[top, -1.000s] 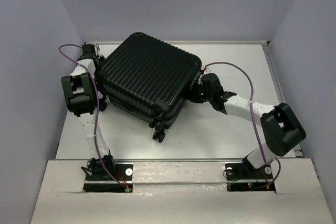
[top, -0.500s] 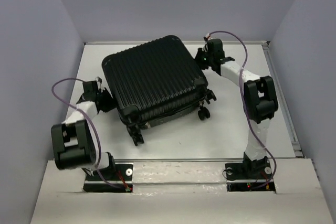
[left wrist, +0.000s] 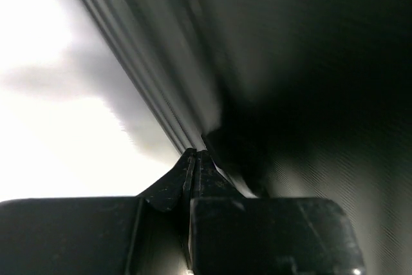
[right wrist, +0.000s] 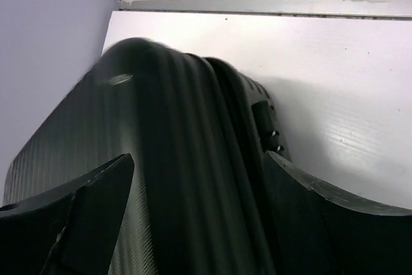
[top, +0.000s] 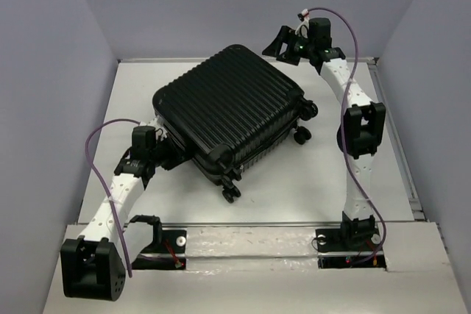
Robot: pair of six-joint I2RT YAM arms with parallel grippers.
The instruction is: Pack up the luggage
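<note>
Closed hard-shell luggage (top: pixel 228 112) lies askew on the surface (top: pixel 331 174). It looks rigid, probably heavy and slick, so best taken at seam or corners. At its near seam the left gripper (left wrist: pixel 194 156) has jaws pressed together; the right gripper (top: pixel 284 45) has jaws wide over the far corner.

One black suitcase (top: pixel 228 112) sat on one white desk (top: pixel 309 182) with two robot arms, the left arm (top: pixel 118 189) and the right arm (top: pixel 346 87), and two purple cables (top: pixel 327 9).

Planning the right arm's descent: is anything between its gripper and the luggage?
Nothing visible. The right gripper hangs open over the far right corner of the luggage, and its wrist view shows only bare ribbed shell between the jaws.
</note>
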